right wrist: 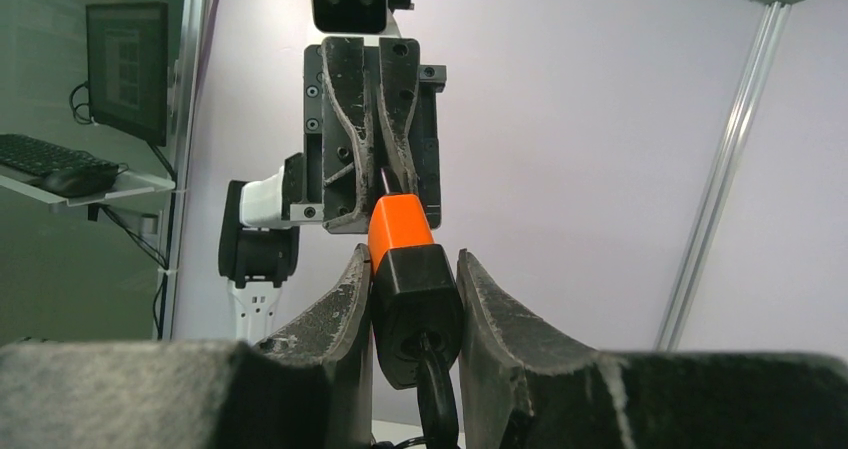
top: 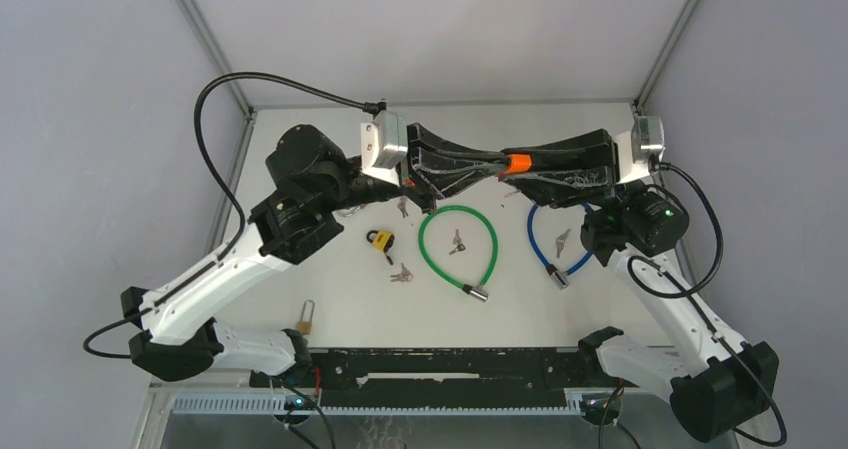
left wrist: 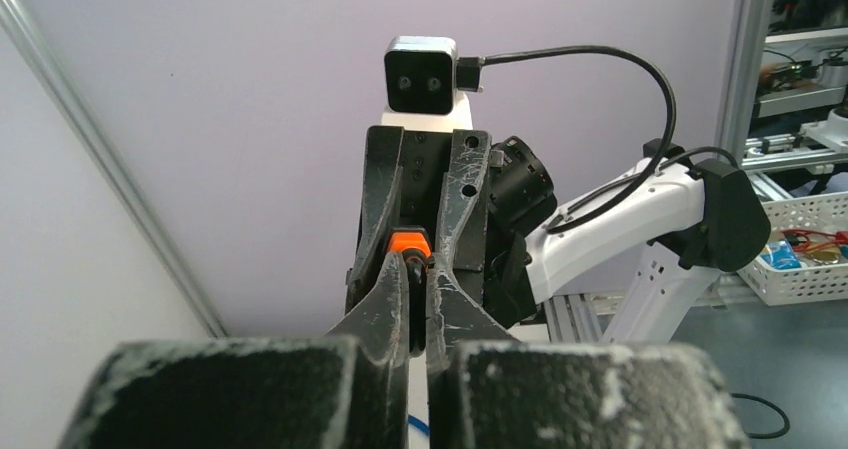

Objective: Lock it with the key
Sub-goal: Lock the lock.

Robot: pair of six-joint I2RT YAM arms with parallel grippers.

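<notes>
The fingers of the left gripper are clenched together. A thin dark blade, which I take for the key, comes out from between their tips. It goes straight into the orange end of the lock, just in front of those tips.

The right gripper faces the left one tip to tip and grasps the black body of the lock from both sides. A cable hangs down from the lock, behind the right fingers. Both grippers are in the air, and the table with a green cable lock is well below them.

I judge that the key is already in the keyhole, so the step in hand is the turn. The next move calls for a roll of the left wrist about the axis of the key, while the right fingers hold the lock firm and do not let it twist. How deep the key sits I cannot tell.
</notes>
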